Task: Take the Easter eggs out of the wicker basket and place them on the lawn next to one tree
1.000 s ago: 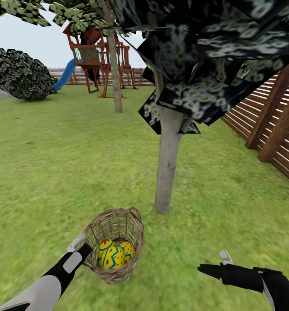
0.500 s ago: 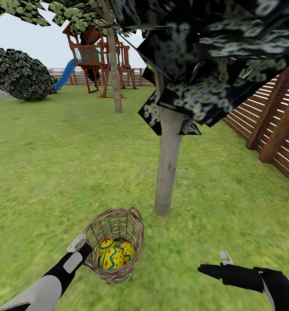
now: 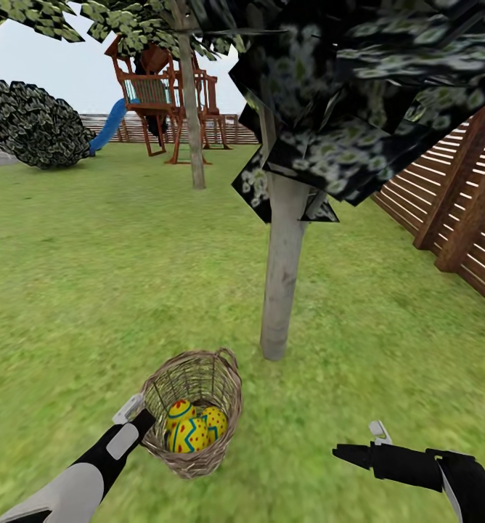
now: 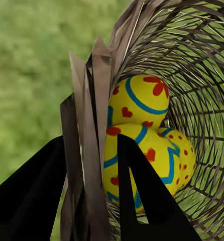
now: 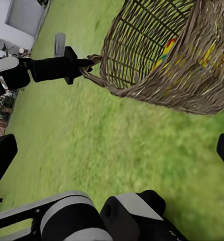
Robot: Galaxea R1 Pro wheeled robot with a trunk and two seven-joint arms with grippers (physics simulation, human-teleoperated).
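The wicker basket (image 3: 199, 378) hangs tilted just above the lawn (image 3: 90, 290), with my left gripper (image 3: 144, 420) shut on its rim. Three yellow Easter eggs (image 3: 192, 430) with red hearts and blue zigzags lie inside it. In the left wrist view the black fingers (image 4: 142, 196) pinch the woven rim (image 4: 87, 125), and the eggs (image 4: 137, 103) sit just beyond. The pale-grey trunk of the tree (image 3: 282, 276) rises from the grass right behind the basket. My right gripper (image 3: 348, 450) hovers open and empty to the basket's right; its wrist view shows the basket (image 5: 157, 65) from the side.
A brown slat fence (image 3: 460, 211) runs along the right. A second thin tree trunk (image 3: 192, 109), a play tower (image 3: 159, 102) with a blue slide and a round dark bush (image 3: 39, 123) stand far back. Dark foliage (image 3: 359, 94) hangs overhead.
The head view has shifted very slightly. The basket, the eggs and both grippers keep their places.
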